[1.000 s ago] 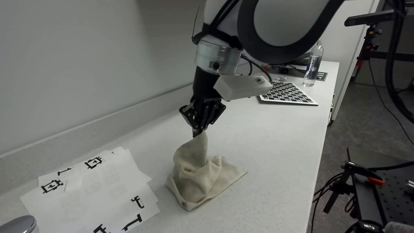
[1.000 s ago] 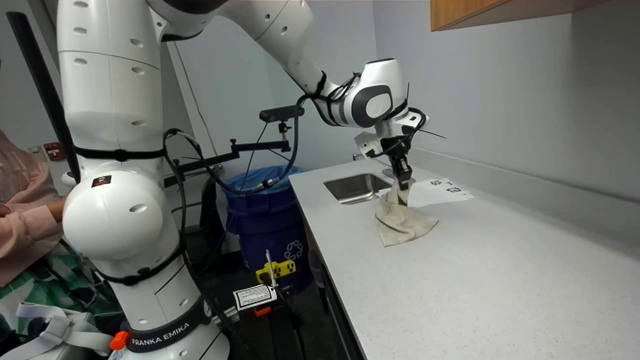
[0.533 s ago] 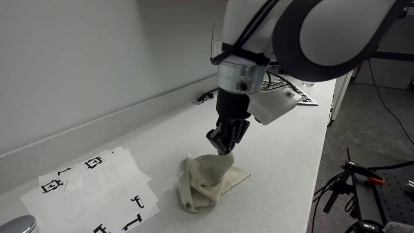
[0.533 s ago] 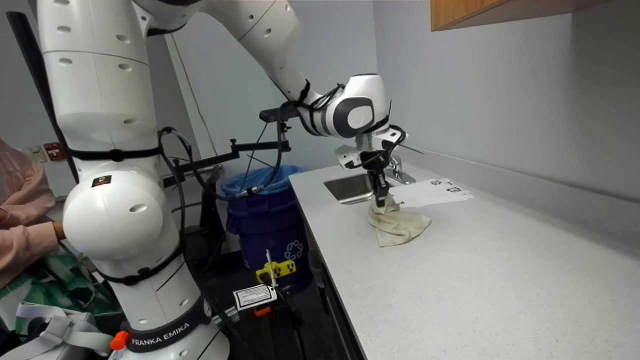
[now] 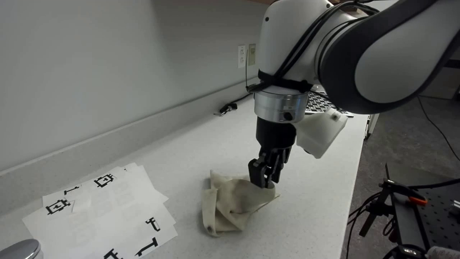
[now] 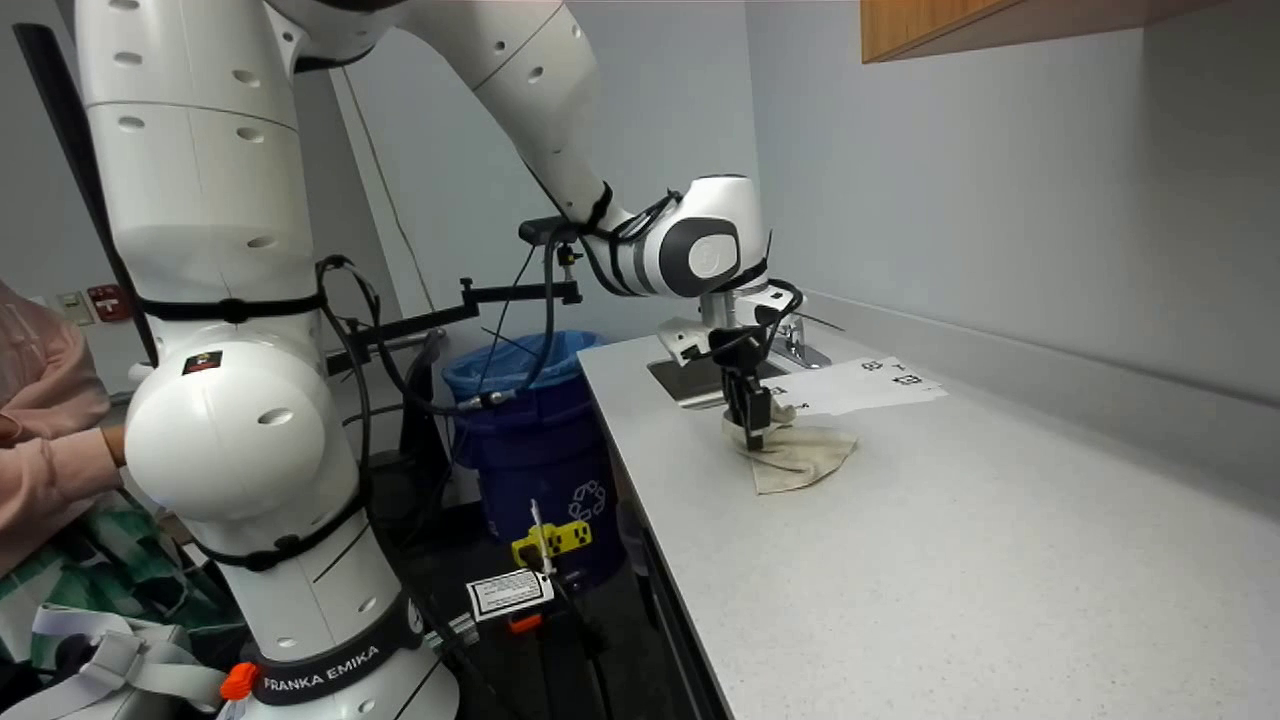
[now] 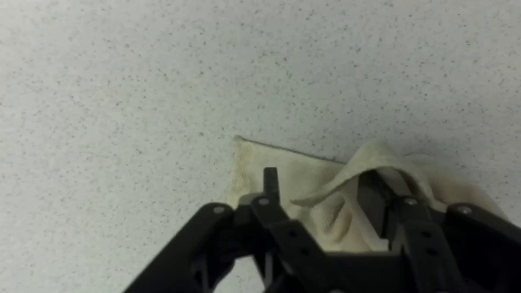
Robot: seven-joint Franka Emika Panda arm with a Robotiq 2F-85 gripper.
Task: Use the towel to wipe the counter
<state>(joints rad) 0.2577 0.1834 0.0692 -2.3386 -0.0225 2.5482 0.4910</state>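
Note:
A crumpled beige towel (image 5: pixel 235 201) lies on the white speckled counter (image 5: pixel 294 226), partly raised in a loop. My gripper (image 5: pixel 267 181) is low over the towel's side nearer the front edge. In the wrist view the jaws stand well apart, with folds of towel (image 7: pixel 285 162) showing between and beneath them. One of the fingers (image 7: pixel 372 199) is under a raised flap of cloth, which arches over its tip; the opposite finger stands free of that flap. The towel (image 6: pixel 810 460) also shows beside the gripper (image 6: pixel 757 440) in an exterior view.
Sheets of paper with black markers (image 5: pixel 107 212) lie beside the towel. A sink (image 6: pixel 685 385) and faucet (image 6: pixel 797 345) are at the far end. A checkered board (image 5: pixel 320 102) and a small black object (image 5: pixel 228 108) by the wall lie further along.
The gripper has come down and across toward the counter's front edge, dragging the towel's raised part along. The jaws, closed on the cloth before, have now spread, and the towel has slumped lower.

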